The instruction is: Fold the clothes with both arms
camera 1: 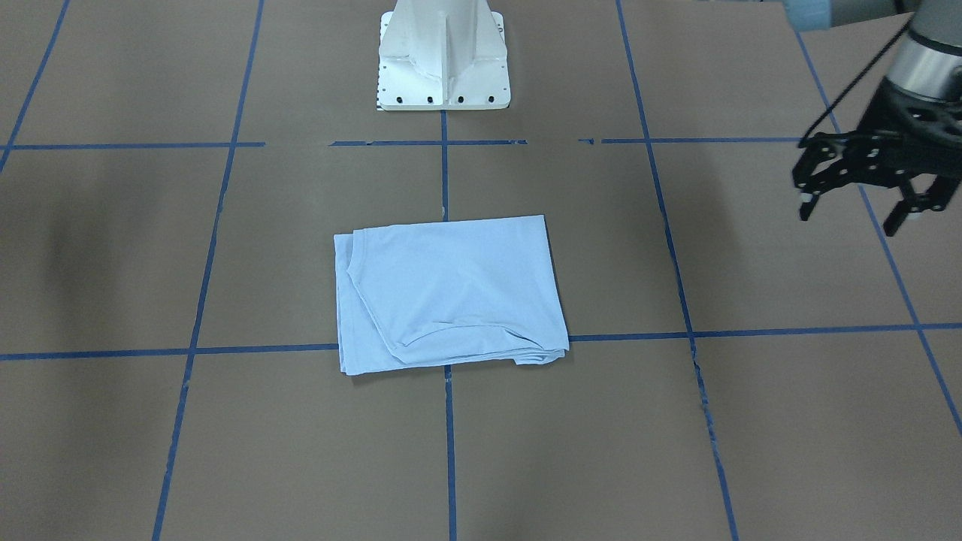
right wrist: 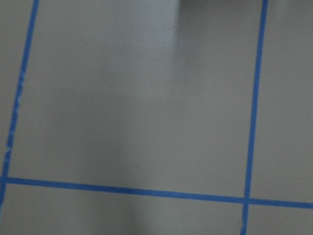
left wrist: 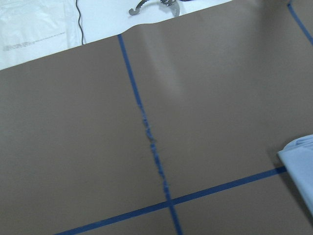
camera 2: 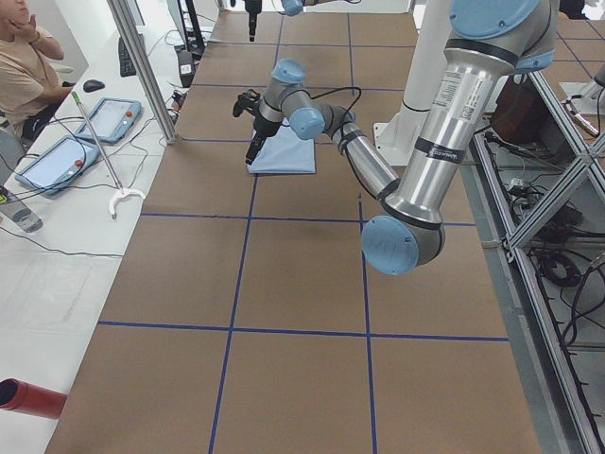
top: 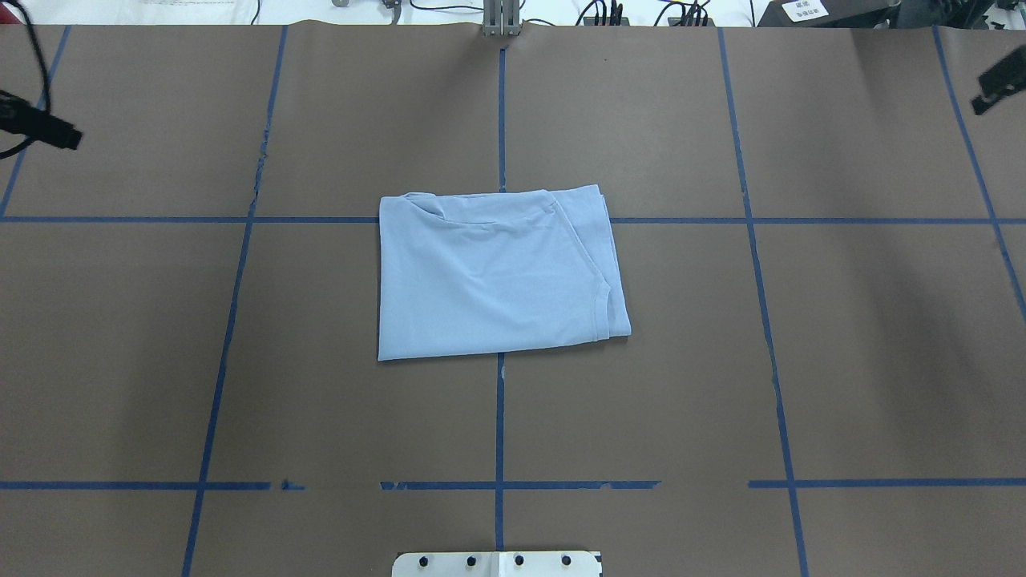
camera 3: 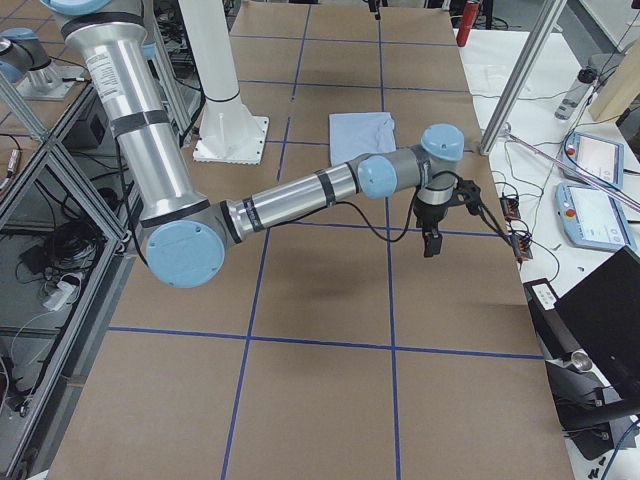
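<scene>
The light blue T-shirt [camera 1: 451, 293] lies folded into a rough rectangle at the middle of the table, with a sleeve hem on top; its print and label are hidden. It also shows in the overhead view [top: 497, 276], and one corner shows in the left wrist view [left wrist: 301, 156]. My left gripper [camera 1: 853, 214] hangs open and empty above the table, far off to the shirt's side. Only one black finger of my right gripper [top: 998, 80] shows at the overhead view's right edge, far from the shirt. I cannot tell whether it is open or shut.
The brown table cover [top: 240, 361] carries a grid of blue tape lines. The white pedestal base [camera 1: 443, 60] stands behind the shirt. Tablets [camera 2: 66, 156] and a person [camera 2: 24, 66] are at the operators' side. A metal post [camera 3: 525, 70] stands near the right gripper.
</scene>
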Robot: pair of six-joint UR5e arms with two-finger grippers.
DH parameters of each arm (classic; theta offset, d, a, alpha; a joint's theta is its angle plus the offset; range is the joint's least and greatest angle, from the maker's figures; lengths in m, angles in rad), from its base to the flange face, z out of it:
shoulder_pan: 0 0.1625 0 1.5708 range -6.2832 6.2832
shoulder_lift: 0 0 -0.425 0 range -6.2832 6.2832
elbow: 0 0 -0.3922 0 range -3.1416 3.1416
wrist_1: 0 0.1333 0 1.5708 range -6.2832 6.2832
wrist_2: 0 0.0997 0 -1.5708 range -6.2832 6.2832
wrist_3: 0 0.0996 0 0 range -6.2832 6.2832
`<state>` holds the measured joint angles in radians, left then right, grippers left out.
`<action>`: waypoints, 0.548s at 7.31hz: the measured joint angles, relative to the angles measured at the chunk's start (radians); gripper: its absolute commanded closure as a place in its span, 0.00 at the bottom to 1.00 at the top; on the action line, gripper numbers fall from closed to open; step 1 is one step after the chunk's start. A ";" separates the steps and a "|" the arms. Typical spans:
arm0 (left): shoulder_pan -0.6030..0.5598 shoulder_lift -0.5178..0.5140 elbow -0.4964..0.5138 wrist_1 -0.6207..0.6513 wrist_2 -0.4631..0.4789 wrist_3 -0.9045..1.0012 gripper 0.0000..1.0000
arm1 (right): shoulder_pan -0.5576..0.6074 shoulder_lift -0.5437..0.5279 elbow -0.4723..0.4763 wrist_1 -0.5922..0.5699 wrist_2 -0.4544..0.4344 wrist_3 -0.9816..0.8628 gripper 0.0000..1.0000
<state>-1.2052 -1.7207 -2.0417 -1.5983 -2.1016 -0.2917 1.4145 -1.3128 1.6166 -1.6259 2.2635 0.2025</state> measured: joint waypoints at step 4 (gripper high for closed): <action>-0.234 0.209 0.124 0.025 -0.146 0.219 0.00 | 0.089 -0.224 0.008 0.004 0.013 -0.129 0.00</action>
<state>-1.4387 -1.5115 -1.9172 -1.5735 -2.2478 -0.0731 1.5033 -1.5364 1.6246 -1.6223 2.2763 0.0737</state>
